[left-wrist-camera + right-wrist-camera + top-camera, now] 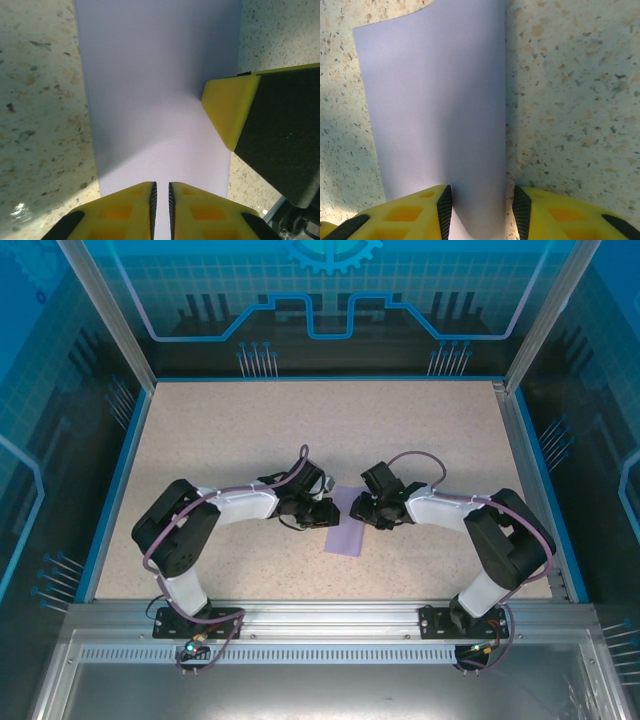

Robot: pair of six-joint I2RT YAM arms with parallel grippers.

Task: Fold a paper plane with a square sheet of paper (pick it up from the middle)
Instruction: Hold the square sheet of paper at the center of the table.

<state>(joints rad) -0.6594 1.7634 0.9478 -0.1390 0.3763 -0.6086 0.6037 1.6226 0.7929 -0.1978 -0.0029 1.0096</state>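
Observation:
The lavender sheet of paper [347, 532] lies on the table between the two arms as a narrow strip, folded or curled over lengthwise. My left gripper [331, 512] sits low over the sheet's left side. In the left wrist view its jaws [161, 200] are shut to a thin slit above the paper [155, 100], with nothing pinched between them. My right gripper [363, 508] is at the sheet's right edge. In the right wrist view it [480, 207] stands open, and the paper's rounded long edge [435, 100] runs between its pads. One right fingertip [227, 110] touches the paper.
A speckled beige tabletop [250, 430] is bounded by a blue rim and aluminium frame posts [110, 310]. Both arm bases are bolted at the near edge [320, 615]. The grippers are close together, almost facing each other over the sheet.

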